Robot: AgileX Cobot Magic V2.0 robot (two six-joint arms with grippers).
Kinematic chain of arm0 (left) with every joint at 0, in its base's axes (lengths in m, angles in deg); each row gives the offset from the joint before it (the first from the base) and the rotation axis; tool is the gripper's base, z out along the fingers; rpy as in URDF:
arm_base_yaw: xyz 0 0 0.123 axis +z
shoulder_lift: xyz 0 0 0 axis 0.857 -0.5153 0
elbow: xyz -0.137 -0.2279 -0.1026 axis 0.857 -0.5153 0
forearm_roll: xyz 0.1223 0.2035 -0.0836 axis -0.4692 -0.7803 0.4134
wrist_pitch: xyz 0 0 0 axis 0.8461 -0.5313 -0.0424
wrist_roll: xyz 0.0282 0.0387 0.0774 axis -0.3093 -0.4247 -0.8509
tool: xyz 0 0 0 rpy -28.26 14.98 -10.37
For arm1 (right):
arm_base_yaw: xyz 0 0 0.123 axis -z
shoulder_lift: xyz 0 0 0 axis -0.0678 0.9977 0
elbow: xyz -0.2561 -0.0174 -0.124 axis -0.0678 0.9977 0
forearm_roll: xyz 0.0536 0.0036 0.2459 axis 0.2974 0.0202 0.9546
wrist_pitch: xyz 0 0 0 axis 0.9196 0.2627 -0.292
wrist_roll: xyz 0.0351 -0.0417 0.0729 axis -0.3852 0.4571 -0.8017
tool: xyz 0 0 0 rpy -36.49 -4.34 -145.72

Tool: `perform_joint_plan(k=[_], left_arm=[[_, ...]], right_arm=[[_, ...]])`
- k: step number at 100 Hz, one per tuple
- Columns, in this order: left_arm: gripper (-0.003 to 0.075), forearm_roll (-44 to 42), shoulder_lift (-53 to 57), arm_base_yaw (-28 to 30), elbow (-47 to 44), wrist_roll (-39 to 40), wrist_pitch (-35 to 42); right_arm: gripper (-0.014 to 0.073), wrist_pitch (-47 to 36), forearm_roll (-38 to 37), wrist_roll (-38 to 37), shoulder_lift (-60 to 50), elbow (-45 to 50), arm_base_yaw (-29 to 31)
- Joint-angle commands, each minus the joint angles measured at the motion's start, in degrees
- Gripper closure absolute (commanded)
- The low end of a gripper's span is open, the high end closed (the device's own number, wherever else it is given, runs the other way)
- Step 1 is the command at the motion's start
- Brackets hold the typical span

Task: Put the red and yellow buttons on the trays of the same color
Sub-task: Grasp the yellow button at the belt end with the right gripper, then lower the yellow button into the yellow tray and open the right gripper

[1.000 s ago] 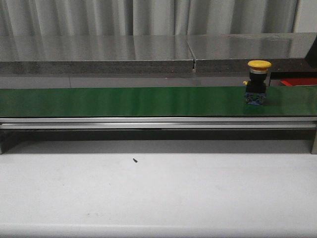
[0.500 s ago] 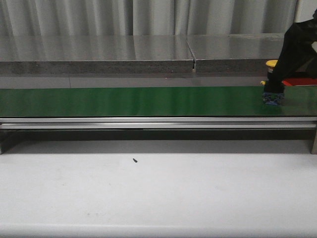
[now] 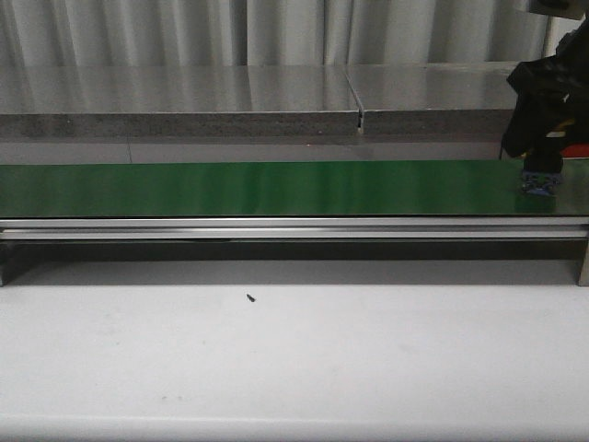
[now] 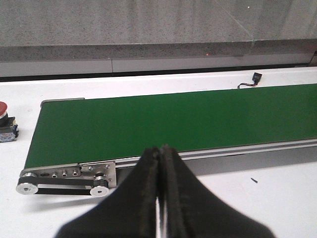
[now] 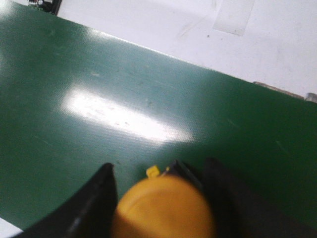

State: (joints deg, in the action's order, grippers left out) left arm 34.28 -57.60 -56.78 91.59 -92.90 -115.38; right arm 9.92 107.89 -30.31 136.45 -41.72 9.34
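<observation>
- Straddling the yellow button [image 5: 163, 206], our right gripper [image 5: 158, 198] hangs over the far right stretch of the green belt [image 3: 276, 189]; the jaws stand spread, one finger [image 5: 94, 208] on each side of the yellow cap, and we cannot tell whether they touch it.
- From the front, our right arm [image 3: 552, 97] hides the cap, and only the button's blue base [image 3: 541, 182] shows, resting on the belt near its right end.
- A sliver of red [image 3: 575, 149] shows behind the arm at the right edge; too little of it is visible for us to say what it is.
- Our left gripper [image 4: 160, 198] sits with its jaws pressed together and nothing between them, poised above the white table [image 4: 277, 198] just in front of the belt's left end.
- The red button [image 4: 6, 124] stands upright on the table just beyond that end of the belt, apart from it, seen only at the edge of the left wrist view.
- A small dark speck [image 3: 250, 297] lies on the table in front of the belt.
</observation>
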Motion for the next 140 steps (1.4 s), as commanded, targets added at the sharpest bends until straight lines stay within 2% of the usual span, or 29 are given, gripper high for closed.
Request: perform_joint_plan(k=[1, 7, 11, 25, 39, 52, 63, 82, 94, 114, 140], left_arm=[[0.0739, 1.7, -0.3, -0.4, 1.5, 0.2, 3.8], [0.0739, 1.7, -0.3, -0.4, 1.5, 0.2, 3.8], [0.0739, 1.7, -0.3, -0.4, 1.5, 0.2, 3.8], [0.0739, 1.7, -0.3, -0.4, 1.5, 0.2, 3.8], [0.0739, 1.7, -0.3, -0.4, 1.5, 0.2, 3.8], [0.0739, 1.7, -0.3, -0.4, 1.5, 0.2, 3.8], [0.0739, 1.7, -0.3, -0.4, 1.5, 0.2, 3.8], [0.0739, 1.7, -0.3, -0.4, 1.5, 0.2, 3.8], [0.0739, 1.7, -0.3, -0.4, 1.5, 0.2, 3.8], [0.0739, 1.7, -0.3, -0.4, 1.5, 0.2, 3.8], [0.0739, 1.7, -0.3, -0.4, 1.5, 0.2, 3.8]], right_arm=[[0.0357, -1.1, 1.6, -0.3, -2.6, -2.0, 0.0], [0.0432, -0.4, 1.6, -0.8, -2.8, -2.0, 0.0], [0.0451, 0.3, 1.6, -1.1, -3.1, -2.0, 0.1], [0.045, 4.2, 0.8, -2.1, -6.2, -2.0, 0.6], [0.045, 8.7, -3.0, -7.2, -11.9, -1.4, 2.3], [0.045, 10.5, -6.3, -13.2, -18.2, 1.9, 6.2], [0.045, 10.2, -7.3, -14.8, -23.6, 7.1, 10.8], [0.045, 5.7, -6.6, -15.5, -28.3, 18.1, 19.5], [0.045, 1.4, -4.9, -16.3, -28.4, 24.4, 22.8], [0.045, -8.5, -4.4, -16.3, -27.3, 29.4, 24.0], [0.045, -12.2, -4.4, -16.3, -21.2, 29.4, 24.0]])
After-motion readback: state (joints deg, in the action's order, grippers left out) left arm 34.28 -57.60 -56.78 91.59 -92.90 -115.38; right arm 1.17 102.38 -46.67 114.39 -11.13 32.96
